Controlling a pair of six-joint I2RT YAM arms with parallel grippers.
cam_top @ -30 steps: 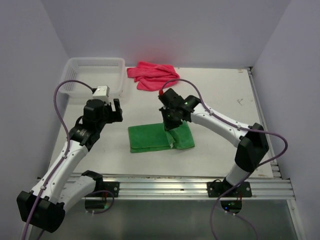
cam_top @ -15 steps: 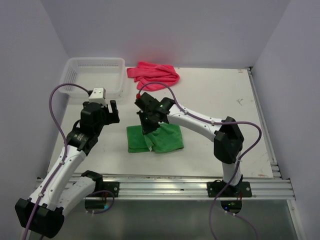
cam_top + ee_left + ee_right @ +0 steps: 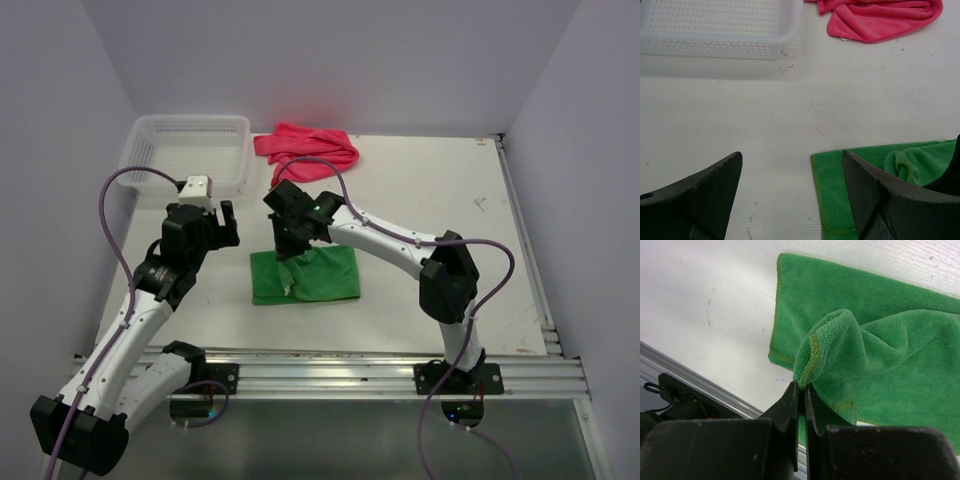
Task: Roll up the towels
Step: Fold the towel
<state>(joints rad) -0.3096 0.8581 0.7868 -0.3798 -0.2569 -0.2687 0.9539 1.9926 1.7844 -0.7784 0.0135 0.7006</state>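
Green fleecy rectangular towel [image 3: 318, 277] lies near the middle of the white table top [image 3: 440, 200], its long side running left to right between the two arms. Its left end lies flat. The part beside that end is gathered up into a raised hump.

Right gripper [image 3: 288, 252], black and two-fingered, points down over the left part of the green towel. In the right wrist view the right gripper [image 3: 801, 388] is closed, and its fingers pinch the lifted fold of the green towel [image 3: 880, 335] at the stitched hem. The cloth rises from the table to the fingertips, and flat towel shows beyond and beside the fold.

Left gripper [image 3: 223, 212] hangs above bare table, just left of and behind the green towel's left end, between that towel and the white plastic mesh basket [image 3: 190, 119]. In the left wrist view the left gripper [image 3: 791, 156] is spread wide and holds nothing. The corner of the green towel [image 3: 830, 185] lies close by its right-hand finger.

Pink-red fleecy towel [image 3: 305, 150] lies crumpled at the far edge of the table, just right of the basket and well apart from both grippers. The left wrist view shows the pink-red towel [image 3: 880, 17] bunched beside the basket [image 3: 715, 47]. Whether the two touch cannot be told.

Purple cables [image 3: 115, 190] loop along both arms.
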